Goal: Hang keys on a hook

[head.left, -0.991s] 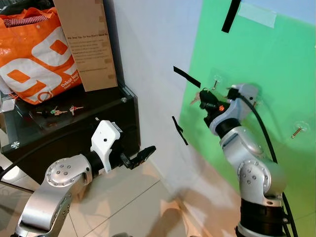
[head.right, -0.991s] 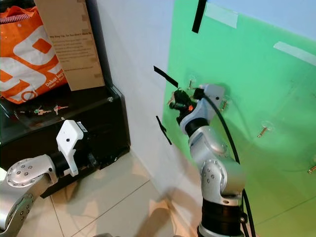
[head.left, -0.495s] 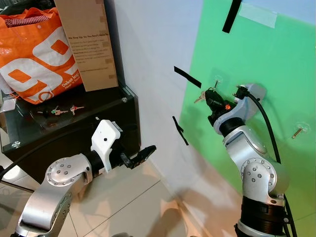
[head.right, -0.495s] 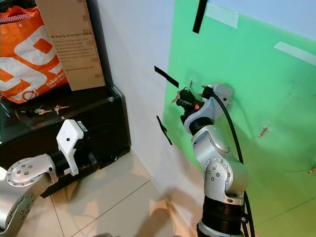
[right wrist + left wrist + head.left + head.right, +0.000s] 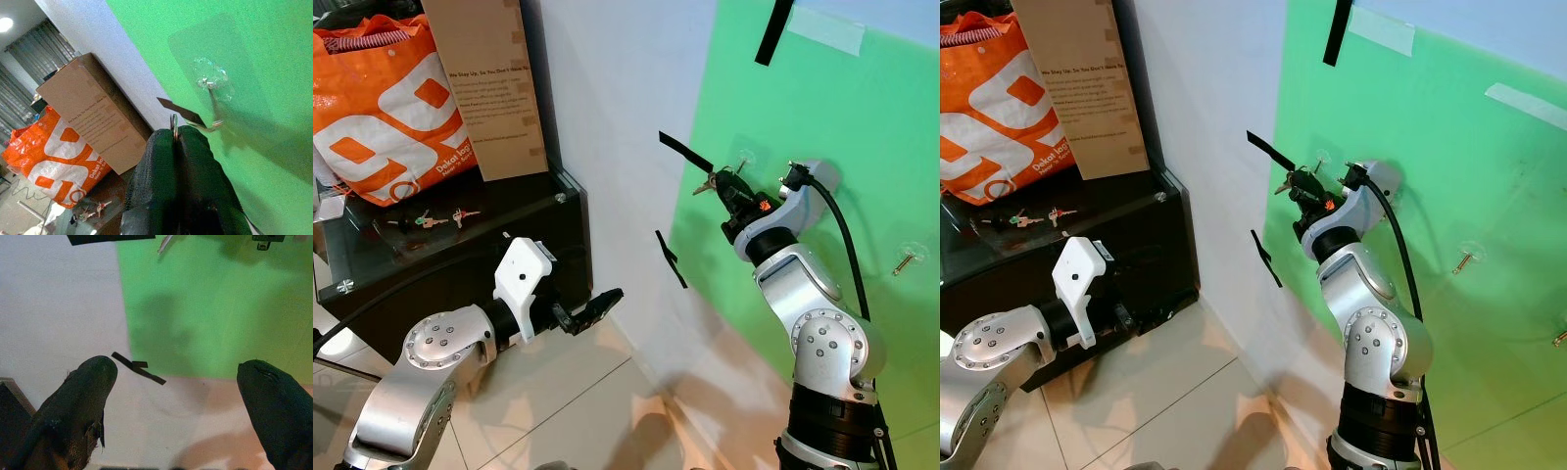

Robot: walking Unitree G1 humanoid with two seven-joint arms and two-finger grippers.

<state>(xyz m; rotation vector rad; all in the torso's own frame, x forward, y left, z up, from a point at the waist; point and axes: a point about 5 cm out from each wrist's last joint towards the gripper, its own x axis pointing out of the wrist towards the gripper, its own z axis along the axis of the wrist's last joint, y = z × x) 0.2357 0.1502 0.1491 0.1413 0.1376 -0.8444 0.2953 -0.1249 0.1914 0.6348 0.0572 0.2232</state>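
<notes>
My right gripper [image 5: 728, 185] is raised against the green wall panel [image 5: 822, 127] and is shut on a small bunch of keys [image 5: 705, 183]. The keys stick out of its tip toward the left. In the right wrist view the key ring [image 5: 174, 120] pokes up between the closed fingers [image 5: 156, 161], close beside the metal tip of a clear stick-on hook [image 5: 210, 81]. That hook [image 5: 742, 157] sits just above and right of the gripper. My left gripper [image 5: 592, 310] hangs low over the floor, open and empty.
A second hook [image 5: 904, 260] sits further right on the panel. A black glass cabinet [image 5: 509, 211] stands at the left with more keys [image 5: 431, 221], an orange bag [image 5: 382, 108] and a cardboard box [image 5: 489, 83] on it. Black tape strips [image 5: 683, 152] mark the white wall.
My right gripper has carried the keys up and slightly right, closer to the hook. The left arm has stayed still.
</notes>
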